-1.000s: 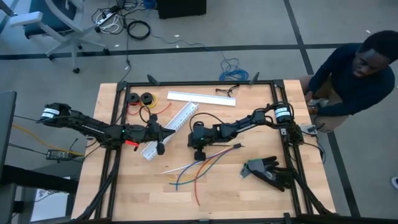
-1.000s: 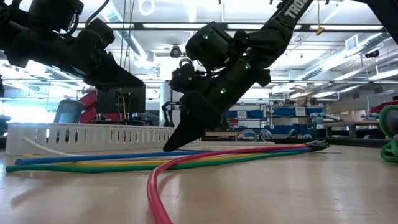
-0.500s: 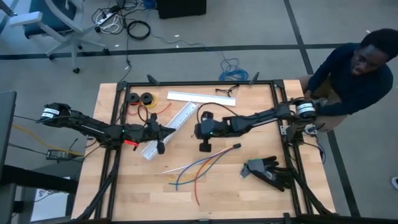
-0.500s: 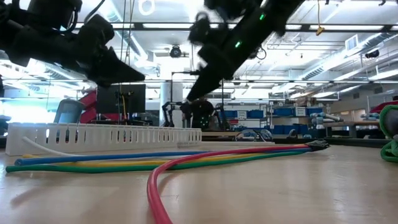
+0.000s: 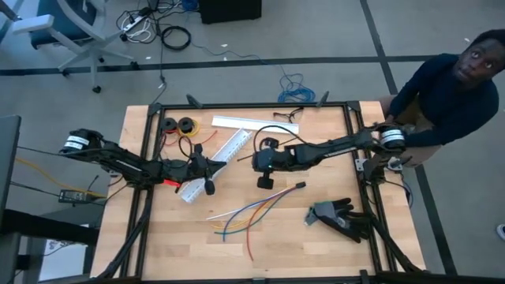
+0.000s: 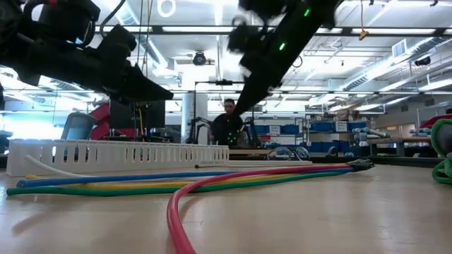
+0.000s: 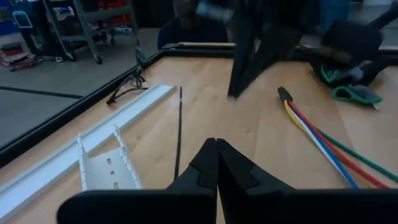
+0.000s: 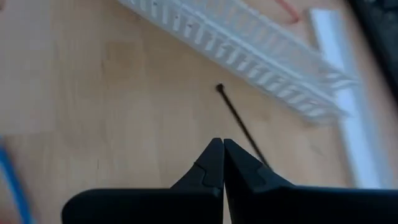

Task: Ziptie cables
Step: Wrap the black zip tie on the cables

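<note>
Counting one ziptie (image 8: 239,121), two tools

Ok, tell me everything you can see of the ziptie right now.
The ziptie is a very thin, straight black strap that looks like plastic, with a small knob-like head at one end. It lies flat on the bare wooden table, loose and unlooped, beside the white slotted duct without clearly touching it. Nothing holds it: the right claw hangs shut just above it, the left claw is shut nearby. The cables lie apart from it.
</note>
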